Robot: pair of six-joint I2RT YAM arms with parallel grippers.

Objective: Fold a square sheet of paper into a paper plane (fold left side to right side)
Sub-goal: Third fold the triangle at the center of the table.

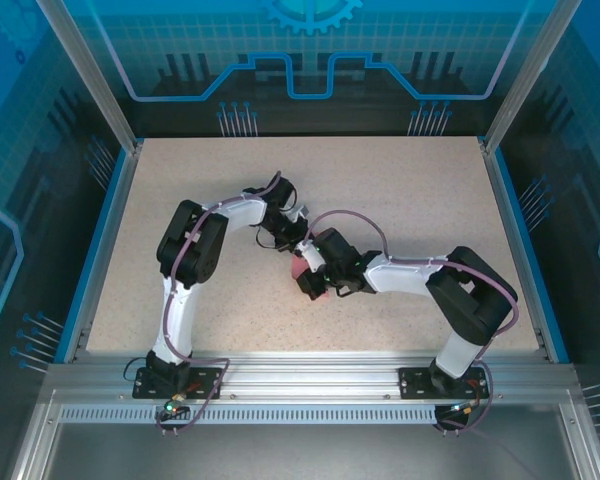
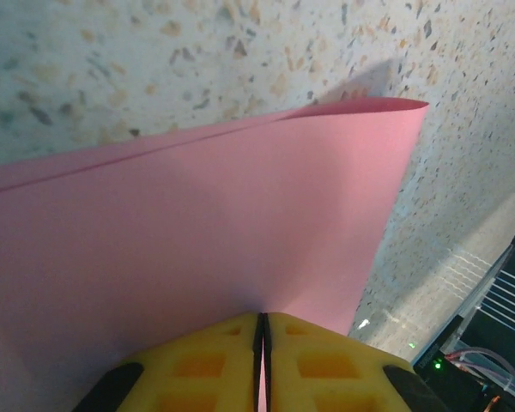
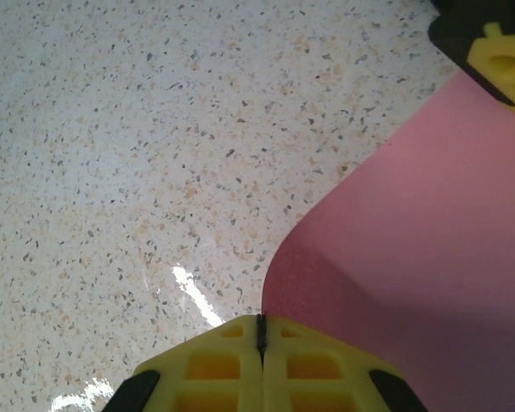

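Note:
The square sheet of paper (image 1: 301, 269) is salmon pink and lies bent at mid-table between the two wrists. In the left wrist view the sheet (image 2: 197, 232) spreads wide with one edge curled up off the table, and my left gripper (image 2: 261, 318) is closing on it, with pink showing in the slit between the jaws. My left gripper (image 1: 298, 248) sits just behind the paper. My right gripper (image 1: 310, 286) is over the paper's near part. It (image 3: 260, 319) is shut, and the sheet (image 3: 429, 232) starts at its fingertips. I cannot tell whether it pinches the paper.
The speckled table (image 1: 400, 200) has blue side rails and an aluminium frame (image 1: 310, 380) along the near edge. The left gripper's yellow fingers (image 3: 502, 60) appear at the top right of the right wrist view, at the sheet's far end.

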